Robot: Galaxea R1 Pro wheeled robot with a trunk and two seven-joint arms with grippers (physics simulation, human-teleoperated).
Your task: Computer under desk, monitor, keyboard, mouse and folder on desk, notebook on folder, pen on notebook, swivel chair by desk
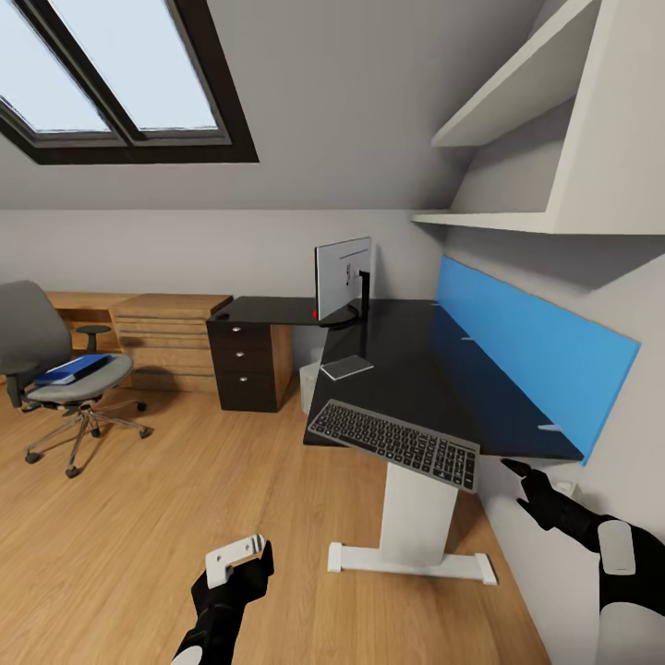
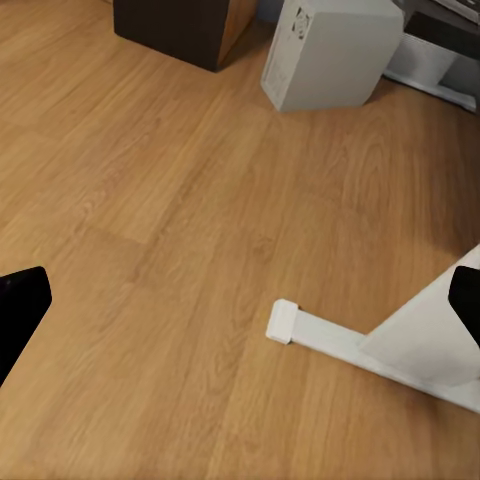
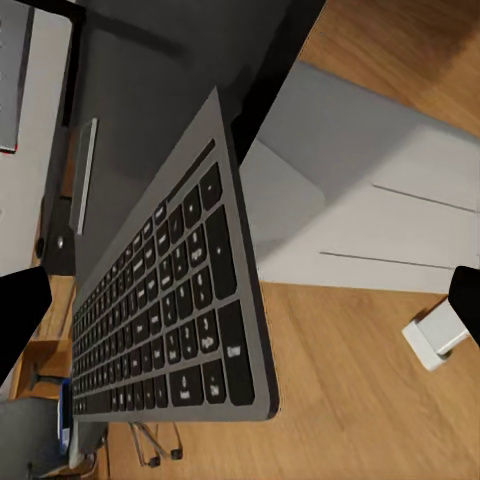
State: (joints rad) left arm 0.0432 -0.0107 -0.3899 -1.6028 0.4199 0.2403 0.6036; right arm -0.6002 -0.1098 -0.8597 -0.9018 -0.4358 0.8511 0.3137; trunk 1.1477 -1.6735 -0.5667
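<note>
Keyboard: lies on the desk front edge, overhanging and tilted, well apart from the monitor. Your right gripper hangs beside it, fingers spread, empty; left gripper likewise spread. Risk: your nudge tips it floorward.

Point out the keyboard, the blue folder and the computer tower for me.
keyboard [image 1: 395,444]: head view, middle of the key field, at the desk's near edge.
blue folder [image 1: 76,368]: head view, middle of its cover, on the swivel chair seat.
computer tower [image 2: 330,50]: left wrist view, middle of its broad grey side.
</note>
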